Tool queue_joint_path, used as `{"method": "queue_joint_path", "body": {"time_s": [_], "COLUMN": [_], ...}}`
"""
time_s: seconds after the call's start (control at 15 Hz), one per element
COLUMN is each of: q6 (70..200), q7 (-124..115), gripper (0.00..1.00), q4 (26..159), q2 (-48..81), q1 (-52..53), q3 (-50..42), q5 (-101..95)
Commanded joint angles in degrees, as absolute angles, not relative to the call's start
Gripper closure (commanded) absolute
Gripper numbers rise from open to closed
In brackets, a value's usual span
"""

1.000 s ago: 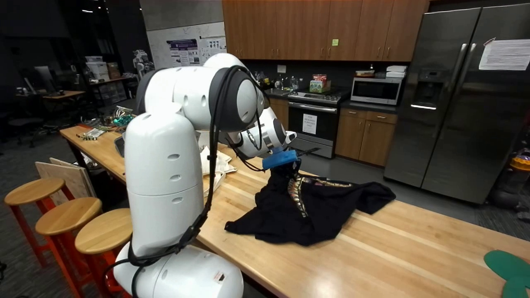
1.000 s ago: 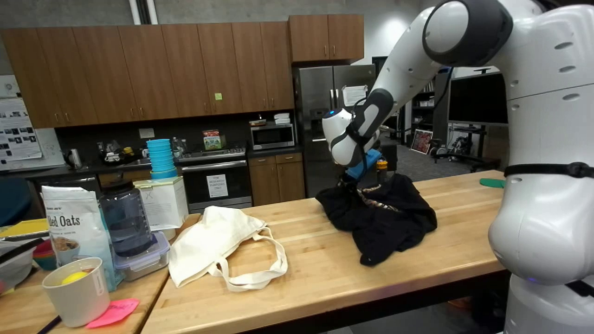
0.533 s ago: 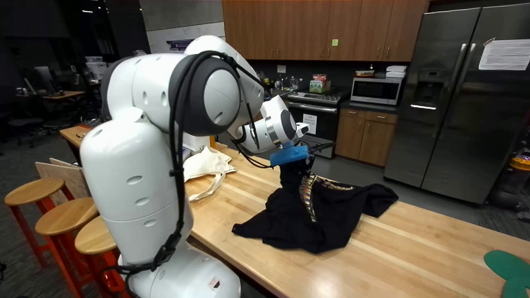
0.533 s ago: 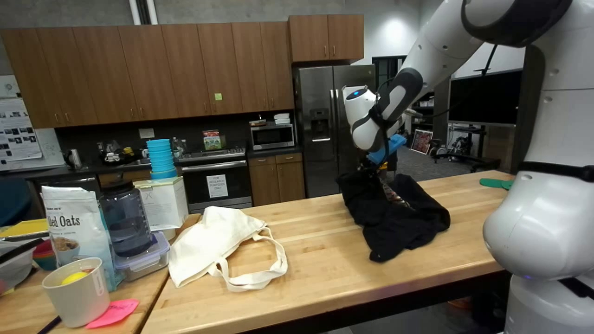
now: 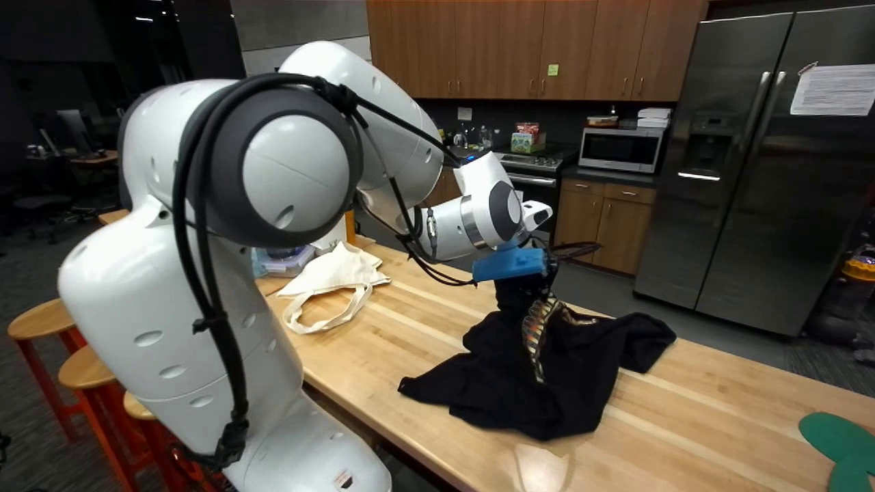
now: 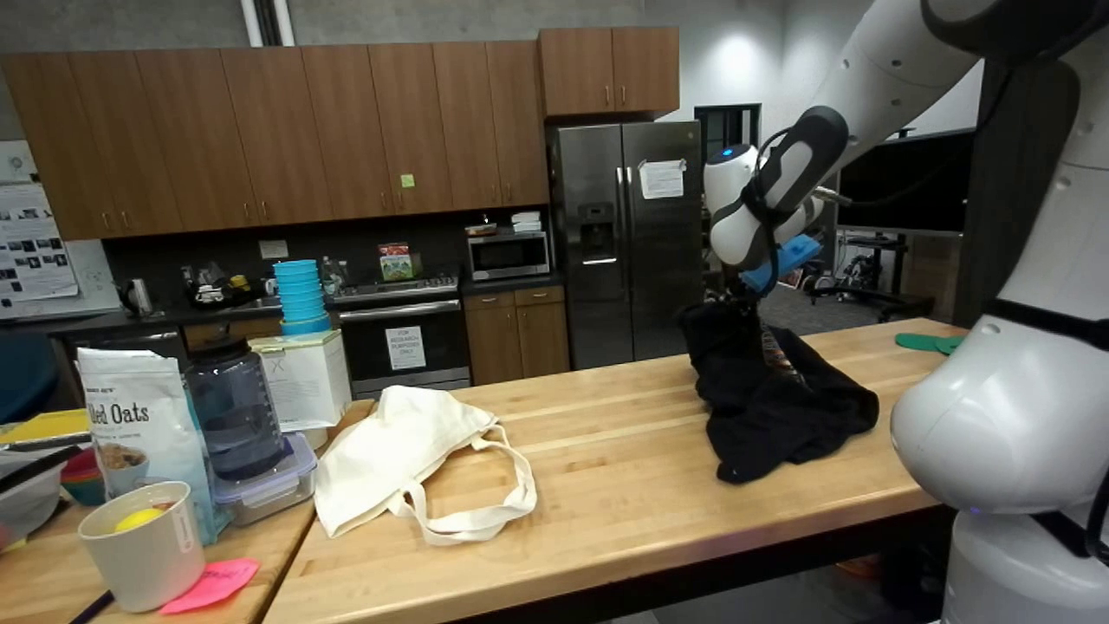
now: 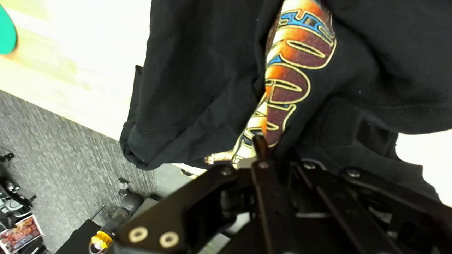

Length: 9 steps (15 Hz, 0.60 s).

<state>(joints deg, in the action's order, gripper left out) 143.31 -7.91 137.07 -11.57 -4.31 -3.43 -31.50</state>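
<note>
A black garment (image 5: 540, 389) with colourful printed lettering lies crumpled on the wooden table, and it shows in both exterior views (image 6: 780, 416). One part of it is lifted into a peak under my gripper (image 5: 530, 283). The gripper (image 6: 736, 299) points down, with a blue block on its mount. In the wrist view, the garment (image 7: 201, 77) spreads out beyond the jaws, with the lettering running up to the fingers. My gripper (image 7: 277, 151) is shut on a fold of the black cloth. The fingertips are mostly hidden by dark fabric.
A cream tote bag (image 6: 398, 459) lies on the table (image 6: 589, 520). Green flat pieces (image 5: 837, 437) lie at the table's end. A beige mug (image 6: 143, 550), an oats bag (image 6: 147, 433), a dark jug (image 6: 234, 416) and a lidded container (image 6: 269, 485) stand beside the tote.
My gripper has moved rightward in both exterior views, away from the tote bag. The black garment has slid along the table with it, its peak pulled up slightly.
</note>
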Motion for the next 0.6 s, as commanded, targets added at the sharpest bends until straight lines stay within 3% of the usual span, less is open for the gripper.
{"method": "queue_joint_path", "body": {"time_s": [0.0,0.53], "q6": [145.7,150.9], "q7": [-3.7,7.5], "gripper": [0.97,0.97], "q4": [140.3,140.6], "q2": [-16.1,-16.1], "q1": [-7.9,-14.2], "q3": [-5.7,-13.3], "q5": [-31.0,-27.6]}}
